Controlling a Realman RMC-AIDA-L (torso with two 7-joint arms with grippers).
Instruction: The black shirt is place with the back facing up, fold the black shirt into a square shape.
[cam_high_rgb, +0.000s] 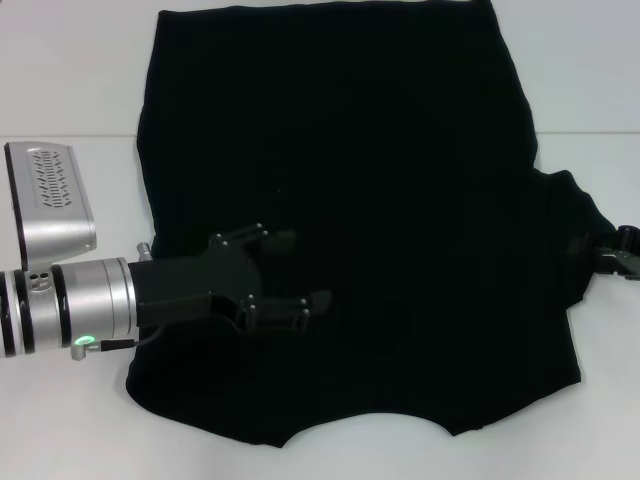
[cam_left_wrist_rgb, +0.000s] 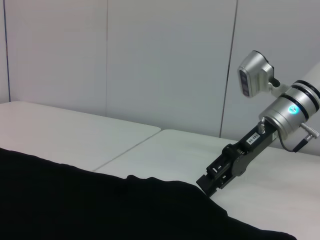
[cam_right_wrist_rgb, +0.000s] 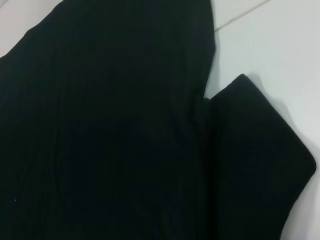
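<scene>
We found no text, label, brand, number or sign except a small white printed label on the right gripper. The shirt (cam_high_rgb: 380, 200) showed plain black cloth with no lettering in any view, and the arm housings carried no other markings we could read.

The head camera looks steeply down on the black shirt (cam_high_rgb: 360, 200) spread over the table (cam_high_rgb: 60, 80). The left wrist camera skims low across it toward the right tool (cam_left_wrist_rgb: 212, 182). The right wrist camera hangs close above its sleeve (cam_right_wrist_rgb: 260, 150).
</scene>
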